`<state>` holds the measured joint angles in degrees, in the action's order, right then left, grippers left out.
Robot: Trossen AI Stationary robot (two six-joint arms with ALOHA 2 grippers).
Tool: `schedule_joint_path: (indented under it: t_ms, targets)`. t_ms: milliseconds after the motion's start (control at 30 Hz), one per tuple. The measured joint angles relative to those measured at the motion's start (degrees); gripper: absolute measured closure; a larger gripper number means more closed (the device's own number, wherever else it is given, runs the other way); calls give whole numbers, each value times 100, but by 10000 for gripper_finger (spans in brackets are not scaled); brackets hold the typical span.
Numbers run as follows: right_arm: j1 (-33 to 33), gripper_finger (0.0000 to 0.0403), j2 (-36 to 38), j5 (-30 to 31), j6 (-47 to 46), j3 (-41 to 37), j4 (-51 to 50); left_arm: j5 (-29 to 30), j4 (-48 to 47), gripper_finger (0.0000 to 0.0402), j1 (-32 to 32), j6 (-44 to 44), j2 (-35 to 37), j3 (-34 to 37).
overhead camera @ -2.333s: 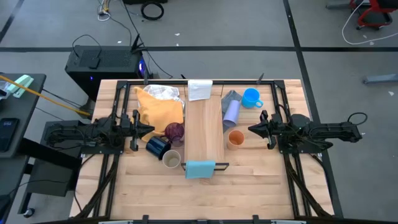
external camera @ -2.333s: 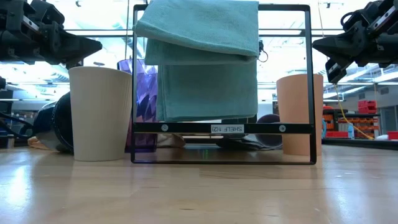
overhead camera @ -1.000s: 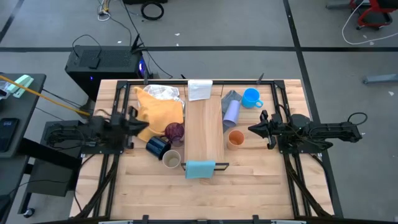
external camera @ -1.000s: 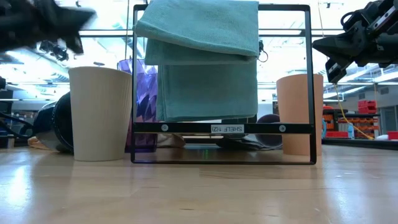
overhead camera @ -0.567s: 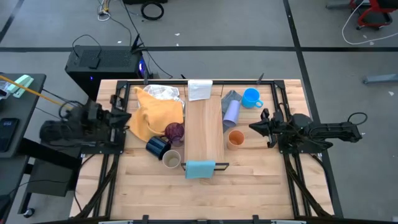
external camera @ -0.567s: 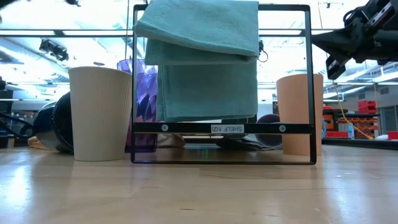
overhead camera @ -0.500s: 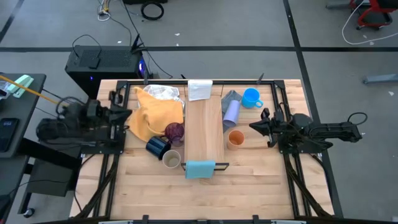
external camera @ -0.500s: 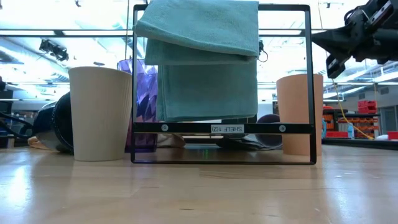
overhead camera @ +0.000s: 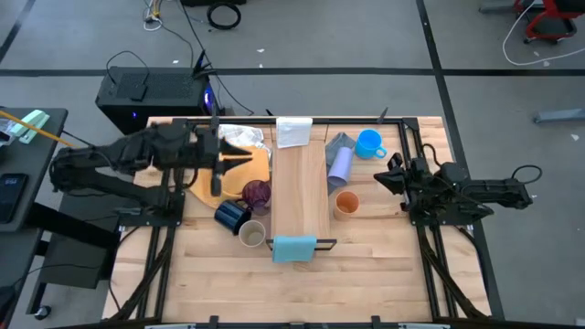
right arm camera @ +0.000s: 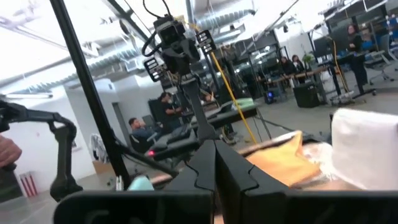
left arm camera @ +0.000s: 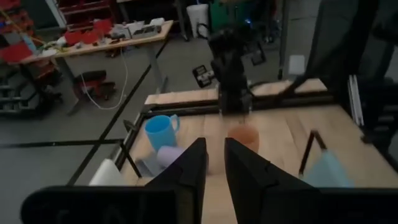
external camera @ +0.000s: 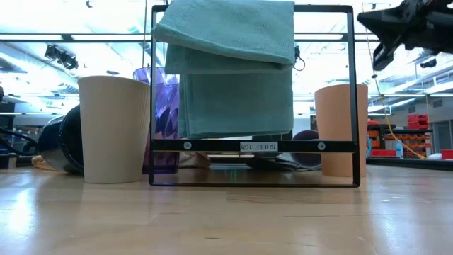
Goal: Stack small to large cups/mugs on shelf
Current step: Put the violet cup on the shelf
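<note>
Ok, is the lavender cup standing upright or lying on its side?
On its side. In the high view the lavender cup shows its full length, lying on the grey cloth beside the shelf.

1. You have a yellow cloth (overhead camera: 233, 163) bunched on the slatted wooden tabletop (overhead camera: 366, 265), with crumpled silvery material (overhead camera: 239, 136) at its far edge.
2. A grey cloth (overhead camera: 339, 143) lies near the far edge.
3. A black box (overhead camera: 155, 94) with a small blue light sits on the floor beyond the table.
</note>
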<state>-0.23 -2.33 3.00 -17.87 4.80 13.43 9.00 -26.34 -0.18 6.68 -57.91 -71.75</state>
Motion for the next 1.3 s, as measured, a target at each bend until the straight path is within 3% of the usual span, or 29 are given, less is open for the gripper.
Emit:
schedule_joint_path:
  t_ms: [267, 500, 633, 733, 967, 1133, 1300]
  targets:
    - [0, 394, 0, -4, 0, 482, -4, -137, -105, 346, 8, -96, -1089, -1868]
    - [-2, 394, -58, -1, 223, 996, 53, -134, -123, 342, -9, -158, -1794, -2833]
    - [-1, 394, -323, 74, 266, 1533, 81, -134, -158, 348, -9, -246, -1972, -2959]
    - [-2, 394, -753, -237, 491, 2189, -366, -134, -177, 352, 2, -314, -2037, -2957]
    - [-2, 394, -2269, -629, 1157, 4405, -2412, -130, -13, 350, 2, -457, -2163, -2957]
    - [-1, 394, -3225, -806, 1695, 5862, -2931, -129, 724, 352, 2, -277, -2280, -2961]
    - [-2, 394, -3784, -938, 2077, 6840, -3357, 13, -31, 356, 112, -79, -2354, -2953]
